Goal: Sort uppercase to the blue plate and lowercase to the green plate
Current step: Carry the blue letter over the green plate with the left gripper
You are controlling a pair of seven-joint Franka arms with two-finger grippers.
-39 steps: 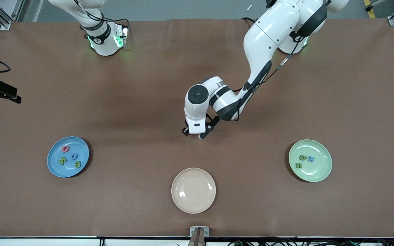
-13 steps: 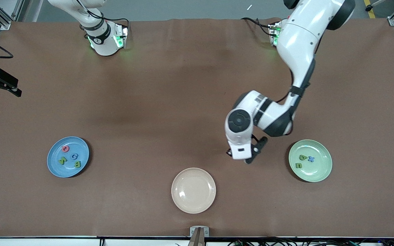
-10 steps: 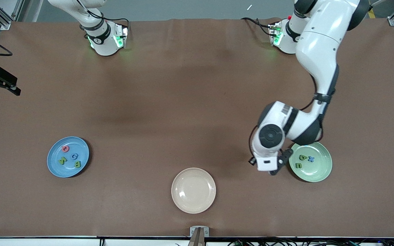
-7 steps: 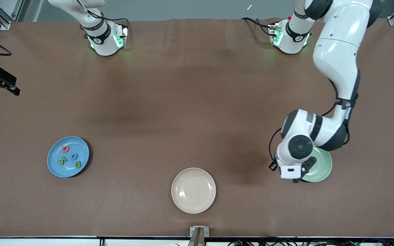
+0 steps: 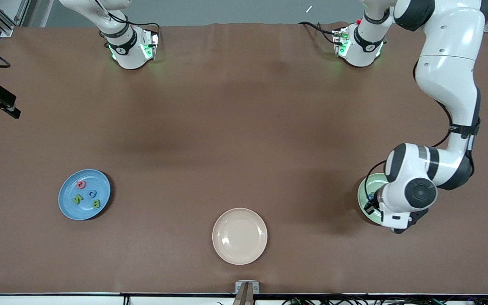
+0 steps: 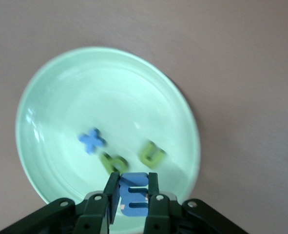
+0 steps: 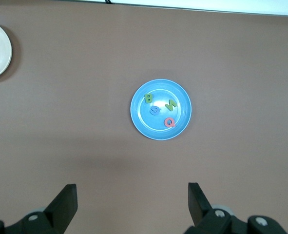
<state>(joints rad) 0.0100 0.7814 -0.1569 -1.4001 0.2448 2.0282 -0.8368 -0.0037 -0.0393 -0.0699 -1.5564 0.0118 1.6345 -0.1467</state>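
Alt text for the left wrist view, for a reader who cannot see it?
The left gripper holds a blue foam letter between its jaws above the green plate. On the plate lie a blue x and two green letters.

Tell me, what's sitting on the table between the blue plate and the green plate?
In the front view, the cream plate sits between the blue plate and the green plate, nearer the front camera than both.
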